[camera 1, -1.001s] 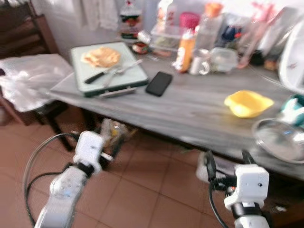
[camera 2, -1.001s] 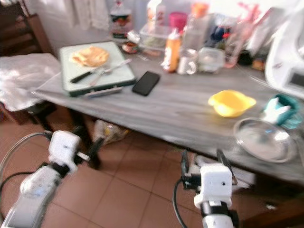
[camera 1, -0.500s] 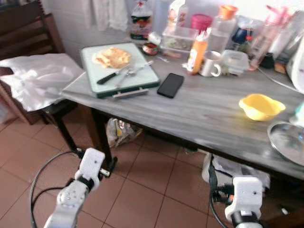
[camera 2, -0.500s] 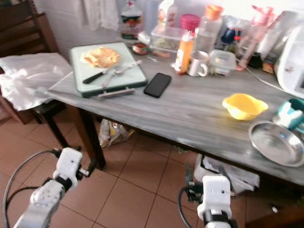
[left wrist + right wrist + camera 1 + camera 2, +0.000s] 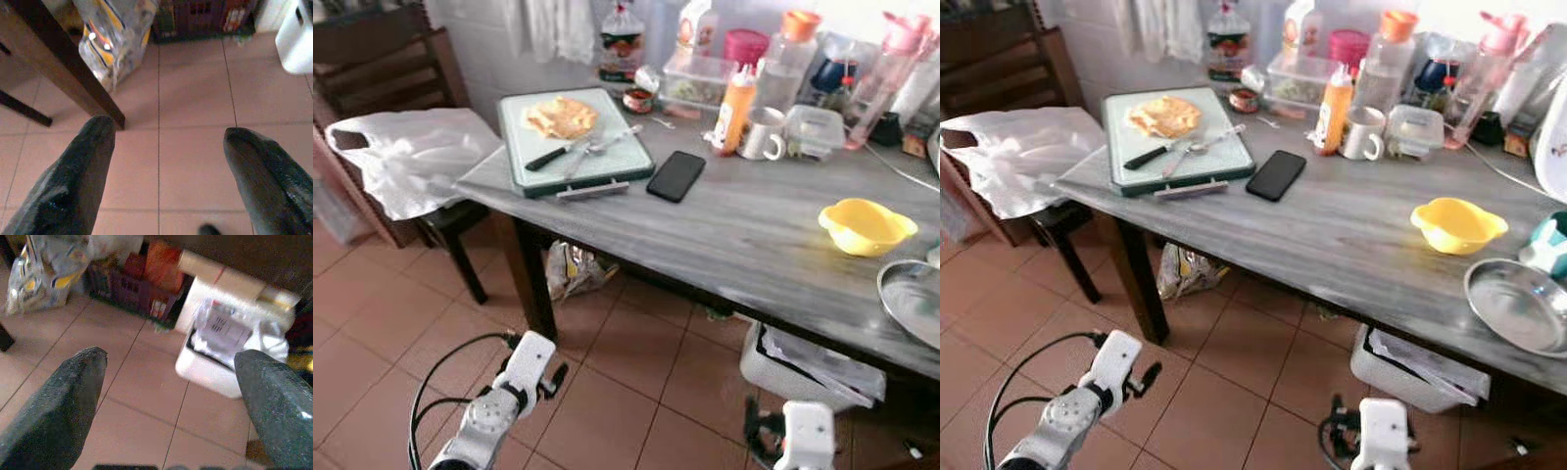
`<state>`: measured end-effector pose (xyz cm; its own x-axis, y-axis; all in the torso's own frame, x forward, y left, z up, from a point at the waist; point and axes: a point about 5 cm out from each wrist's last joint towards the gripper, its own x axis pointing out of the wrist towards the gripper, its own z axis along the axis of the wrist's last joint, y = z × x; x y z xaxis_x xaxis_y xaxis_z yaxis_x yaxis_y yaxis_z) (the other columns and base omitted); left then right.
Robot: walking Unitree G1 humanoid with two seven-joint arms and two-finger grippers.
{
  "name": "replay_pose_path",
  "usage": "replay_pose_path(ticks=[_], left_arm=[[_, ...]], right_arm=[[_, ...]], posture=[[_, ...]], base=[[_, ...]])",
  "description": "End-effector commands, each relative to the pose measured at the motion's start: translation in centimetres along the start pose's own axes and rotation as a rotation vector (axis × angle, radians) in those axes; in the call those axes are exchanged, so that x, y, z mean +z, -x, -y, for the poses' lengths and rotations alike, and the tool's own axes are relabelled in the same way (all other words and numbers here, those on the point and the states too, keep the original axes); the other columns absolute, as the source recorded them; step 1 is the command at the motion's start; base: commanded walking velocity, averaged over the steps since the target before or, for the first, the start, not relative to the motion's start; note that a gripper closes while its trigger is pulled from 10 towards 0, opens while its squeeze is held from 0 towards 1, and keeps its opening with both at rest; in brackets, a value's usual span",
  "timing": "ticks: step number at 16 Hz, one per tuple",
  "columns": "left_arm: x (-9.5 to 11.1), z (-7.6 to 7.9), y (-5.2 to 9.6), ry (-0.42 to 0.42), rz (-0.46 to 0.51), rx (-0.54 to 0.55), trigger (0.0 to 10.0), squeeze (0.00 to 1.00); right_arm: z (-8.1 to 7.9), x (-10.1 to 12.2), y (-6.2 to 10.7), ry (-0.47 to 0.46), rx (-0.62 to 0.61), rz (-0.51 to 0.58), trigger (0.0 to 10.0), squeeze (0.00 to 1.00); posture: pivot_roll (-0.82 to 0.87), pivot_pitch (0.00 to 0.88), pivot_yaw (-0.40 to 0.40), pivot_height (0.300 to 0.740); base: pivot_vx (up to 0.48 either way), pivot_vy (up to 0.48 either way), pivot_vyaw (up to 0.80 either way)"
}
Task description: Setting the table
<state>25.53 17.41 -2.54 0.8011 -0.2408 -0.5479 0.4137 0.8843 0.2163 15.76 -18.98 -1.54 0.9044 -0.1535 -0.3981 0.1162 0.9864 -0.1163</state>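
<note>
— Terracotta tiles cover the floor, and a grey wood-grain table stands on them. What sits on it?

— At the far left corner, a pale green cutting board with a flat piece of bread on it, and a black-handled knife beside a fork. A black phone lies just beside the board.

— And toward the right?

— A yellow bowl, and near the right edge a steel plate. Along the back wall stand an orange bottle, a white mug and several jars and containers.

— Where are the arms?

— Both hang low over the floor, in front of the table. The left gripper is spread wide with nothing between its fingers; a dark table leg and a plastic bag lie ahead of it. The right gripper is likewise wide apart and holds nothing, facing a white bin under the table.

— Anything at the left?

— A dark chair with a white plastic sack draped on it.
</note>
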Motion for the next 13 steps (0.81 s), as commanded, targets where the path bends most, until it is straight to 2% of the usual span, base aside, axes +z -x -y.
replay_pose_path(ticks=[1,2,4,5,8,9,10,12,13], left_arm=[[-0.2,0.2,-0.1,-0.011,-0.027,-0.010,10.0,0.00],[-1.8,0.5,-0.1,0.028,-0.155,-0.015,10.0,0.00],[-2.7,0.6,0.1,0.044,-0.220,-0.002,10.0,0.00],[-3.5,1.0,0.3,0.049,-0.270,-0.010,10.0,0.00],[-5.2,2.1,1.0,0.024,-0.364,-0.038,10.0,0.00],[-5.9,2.4,1.3,0.019,-0.397,-0.039,10.0,0.00],[-7.2,2.8,2.0,-0.019,-0.461,-0.050,10.0,0.00],[-8.8,2.9,3.2,-0.043,-0.525,-0.039,10.0,0.00],[-9.4,3.0,3.5,-0.015,-0.538,-0.034,10.0,0.00]], right_arm=[[0.4,-0.8,0.2,-0.011,-0.026,-0.027,10.0,0.00],[1.6,-3.0,-0.5,-0.071,-0.092,-0.128,10.0,0.00],[2.0,-4.7,-0.8,-0.071,-0.086,-0.223,10.0,0.00],[2.0,-6.1,-1.2,-0.099,-0.057,-0.310,10.0,0.00],[1.9,-7.7,-1.5,-0.083,-0.018,-0.454,10.0,0.00],[1.9,-7.9,-1.5,-0.093,-0.016,-0.481,10.0,0.00],[1.8,-8.1,-1.5,-0.092,0.000,-0.505,10.0,0.00],[2.0,-8.5,-1.3,-0.111,-0.014,-0.540,10.0,0.00],[1.9,-8.7,-1.2,-0.104,-0.003,-0.559,10.0,0.00]], posture=[[0.08,0.012,-0.032,0.740],[0.06,0.002,-0.034,0.740],[0.05,0.000,-0.039,0.740],[0.05,0.000,-0.042,0.740],[0.04,0.000,-0.036,0.740],[0.05,0.000,-0.036,0.740],[0.05,0.000,-0.035,0.740],[0.05,0.000,-0.026,0.740],[0.06,0.000,-0.025,0.740]], base=[[0.000,0.000,0.00],[0.000,0.000,0.00],[0.000,0.000,0.00],[0.000,0.000,0.00],[0.000,0.000,0.00],[0.000,0.000,0.00],[0.000,0.000,0.00],[0.000,0.000,0.00],[0.000,0.000,0.00]])
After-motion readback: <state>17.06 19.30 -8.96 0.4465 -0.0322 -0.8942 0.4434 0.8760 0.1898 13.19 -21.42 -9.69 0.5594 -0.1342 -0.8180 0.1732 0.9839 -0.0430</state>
